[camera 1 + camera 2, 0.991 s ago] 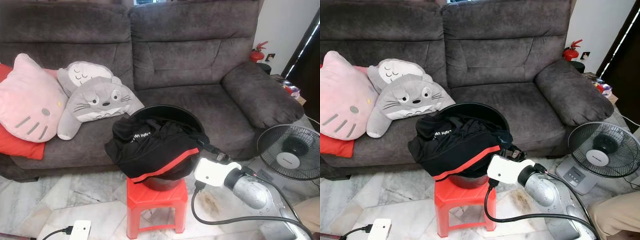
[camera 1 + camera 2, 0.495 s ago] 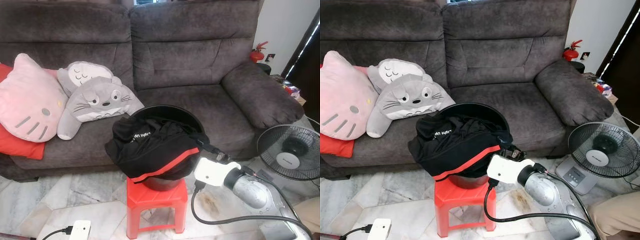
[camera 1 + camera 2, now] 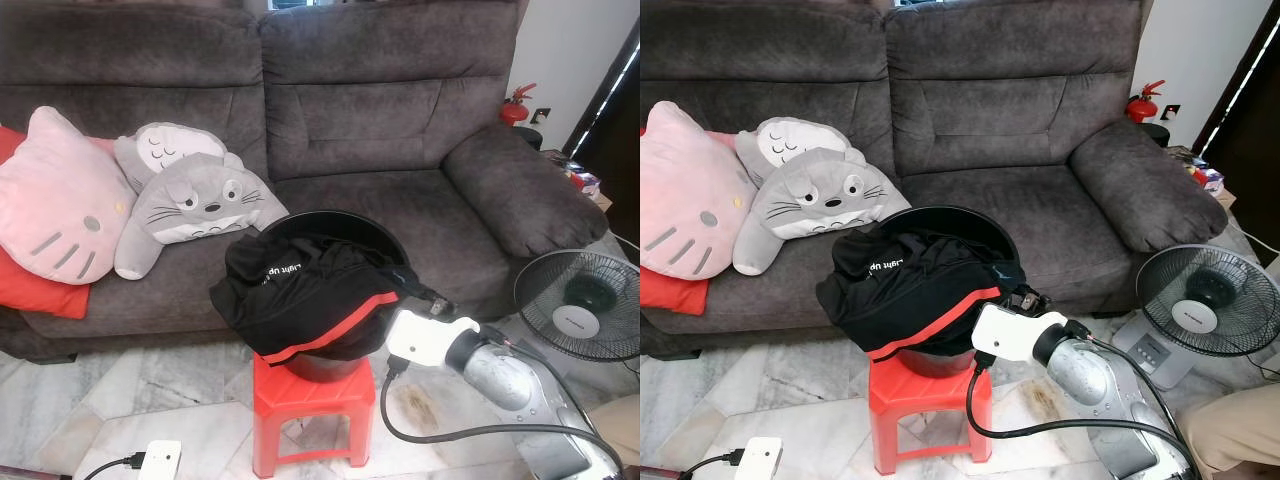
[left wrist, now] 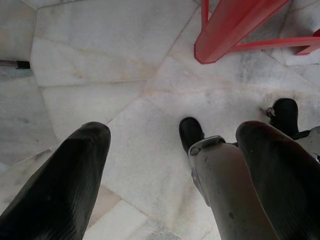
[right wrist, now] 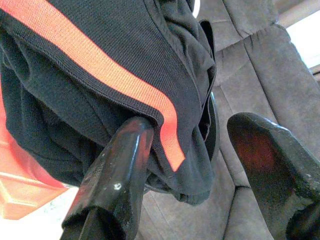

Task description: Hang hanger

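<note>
Black garment (image 3: 300,295) drapes the bucket (image 3: 345,225); right hand (image 5: 200,150) gapes wide beside it.

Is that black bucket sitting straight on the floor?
No, the black bucket stands on a small red stool in front of the sofa.

A home living room: a grey fabric sofa (image 3: 380,130) with plush character cushions (image 3: 190,205), marble tile floor (image 3: 130,400), and a floor fan (image 3: 585,305)
</note>
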You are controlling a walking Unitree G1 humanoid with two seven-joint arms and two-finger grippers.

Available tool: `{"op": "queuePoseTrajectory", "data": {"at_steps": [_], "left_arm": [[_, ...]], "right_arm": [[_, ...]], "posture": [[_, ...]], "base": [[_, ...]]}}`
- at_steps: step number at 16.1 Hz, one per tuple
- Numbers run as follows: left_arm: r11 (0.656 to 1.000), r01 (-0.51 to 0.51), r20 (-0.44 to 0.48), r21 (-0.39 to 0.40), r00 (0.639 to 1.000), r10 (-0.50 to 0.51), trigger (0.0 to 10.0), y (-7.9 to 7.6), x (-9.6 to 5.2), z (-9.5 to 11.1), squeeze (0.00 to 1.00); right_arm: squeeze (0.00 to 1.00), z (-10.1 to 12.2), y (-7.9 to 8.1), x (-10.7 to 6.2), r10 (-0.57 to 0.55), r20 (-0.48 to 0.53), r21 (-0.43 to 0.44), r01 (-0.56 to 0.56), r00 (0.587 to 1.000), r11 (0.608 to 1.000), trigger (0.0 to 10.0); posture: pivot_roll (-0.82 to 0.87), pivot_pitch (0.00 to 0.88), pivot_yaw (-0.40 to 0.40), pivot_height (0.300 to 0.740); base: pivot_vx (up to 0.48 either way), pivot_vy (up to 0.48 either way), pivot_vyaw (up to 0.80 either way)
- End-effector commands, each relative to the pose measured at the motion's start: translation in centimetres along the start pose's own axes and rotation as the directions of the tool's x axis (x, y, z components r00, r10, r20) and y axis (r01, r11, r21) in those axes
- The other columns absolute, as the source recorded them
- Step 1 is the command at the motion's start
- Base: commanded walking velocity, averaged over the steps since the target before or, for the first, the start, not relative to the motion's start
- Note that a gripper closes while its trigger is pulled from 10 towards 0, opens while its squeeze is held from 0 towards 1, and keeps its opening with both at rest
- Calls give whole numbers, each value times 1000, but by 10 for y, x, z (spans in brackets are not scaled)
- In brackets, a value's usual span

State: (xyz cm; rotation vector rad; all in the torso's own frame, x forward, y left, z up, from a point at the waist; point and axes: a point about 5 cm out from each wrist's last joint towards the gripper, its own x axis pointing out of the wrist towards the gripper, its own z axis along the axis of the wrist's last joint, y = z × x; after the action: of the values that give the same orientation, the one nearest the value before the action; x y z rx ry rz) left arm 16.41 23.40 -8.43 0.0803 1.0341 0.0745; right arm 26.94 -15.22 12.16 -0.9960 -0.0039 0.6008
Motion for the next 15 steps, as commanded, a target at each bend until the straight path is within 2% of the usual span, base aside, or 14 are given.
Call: {"op": "queuePoseTrajectory", "data": {"at_steps": [1,9,15], "left_arm": [[1000,-3,-3,-1,1000,3,10000,-1,0,-1,0],[1000,-3,-2,-2,1000,3,10000,-1,0,0,0],[1000,-7,1,-2,1000,7,10000,-1,0,1,0]], "right_arm": [[0,-1,0,2,5,5,-2,-5,1000,1000,10000],[0,-3,5,1,56,2,4,-56,998,998,10000],[0,-1,-5,5,-10,20,-21,10,1000,1000,10000]], "posture": [[-191,0,-36,740],[-191,0,-37,740],[-189,0,-38,740]], "base": [[0,0,0],[0,0,0],[0,0,0]]}}
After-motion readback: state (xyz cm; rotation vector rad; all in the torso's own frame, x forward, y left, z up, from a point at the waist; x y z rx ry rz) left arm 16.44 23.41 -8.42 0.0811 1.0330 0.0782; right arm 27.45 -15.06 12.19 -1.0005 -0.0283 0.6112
